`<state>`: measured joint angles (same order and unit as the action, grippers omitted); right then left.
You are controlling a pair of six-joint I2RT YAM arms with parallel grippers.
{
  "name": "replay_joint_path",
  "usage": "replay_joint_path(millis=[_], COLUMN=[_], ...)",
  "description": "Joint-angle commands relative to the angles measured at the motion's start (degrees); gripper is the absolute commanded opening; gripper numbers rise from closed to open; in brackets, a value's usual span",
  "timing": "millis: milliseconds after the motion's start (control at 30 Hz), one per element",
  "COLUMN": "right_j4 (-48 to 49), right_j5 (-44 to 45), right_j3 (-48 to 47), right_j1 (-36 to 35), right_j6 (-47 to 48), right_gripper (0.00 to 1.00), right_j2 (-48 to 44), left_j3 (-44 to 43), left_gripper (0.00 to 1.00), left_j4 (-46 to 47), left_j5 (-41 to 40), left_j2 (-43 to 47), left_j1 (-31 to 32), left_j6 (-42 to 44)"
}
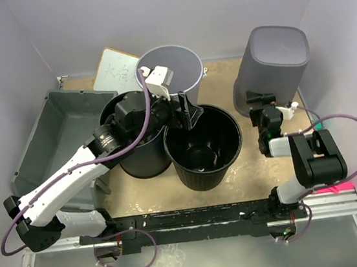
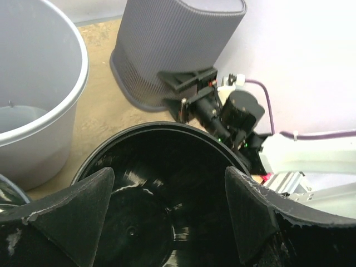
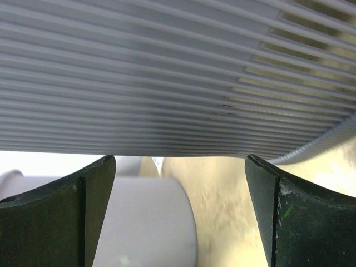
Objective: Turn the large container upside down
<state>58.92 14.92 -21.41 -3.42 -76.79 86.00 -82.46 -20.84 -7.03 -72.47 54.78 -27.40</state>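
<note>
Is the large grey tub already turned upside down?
No, the large container lies open side up at the left, its bare inner floor facing the camera.

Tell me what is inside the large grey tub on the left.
The large container shows a bare grey floor with nothing in it. The left arm covers its near right corner, so that part cannot be seen.
</note>
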Motion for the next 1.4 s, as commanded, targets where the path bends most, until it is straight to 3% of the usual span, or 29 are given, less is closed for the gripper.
replay_joint_path(millis=[0,133,467,667,933,1233,1367], right_j4=[1.39,-0.24,1.23,-5.64,-15.33,-18.87,-19.51], right_j5=[-0.56,-1.9,-2.69,2.08,0.37,3.32,3.12], right_j3=[-10.77,-14.05,-7.06,-16.62,-29.8,-22.88,-24.54], right_j1=[5.15,6.76,6.74,9.72,15.36,18.51,19.04], right_j6=[1.55,2.13,5.09,8.36,9.31,7.94,9.44], right_gripper=[1.0,1.0,1.0,1.0,1.0,1.0,1.0], right_j2=[5.36,7.93,3.48,8.19,16.38,10.7,11.33], left_j3=[0.53,1.4,3.11,3.61,3.73,3.99,4.21], left_gripper=[0.78,0.78,0.78,0.78,0.78,0.78,0.78], left_j4=[0.67,0.38,0.58,0.05,-1.96,-1.68,-1.99], left_j5=[-1.77,-2.66,-3.74,-4.23,-5.64,-4.65,-3.99], left_j2=[3.01,3.8,3.95,5.1,6.86,6.36,6.25], left_j1=[0.14,0.15,0.08,0.14,0.13,0.14,0.1], left_j6=[0.07,0.22,0.79,0.02,0.06,0.68,0.37])
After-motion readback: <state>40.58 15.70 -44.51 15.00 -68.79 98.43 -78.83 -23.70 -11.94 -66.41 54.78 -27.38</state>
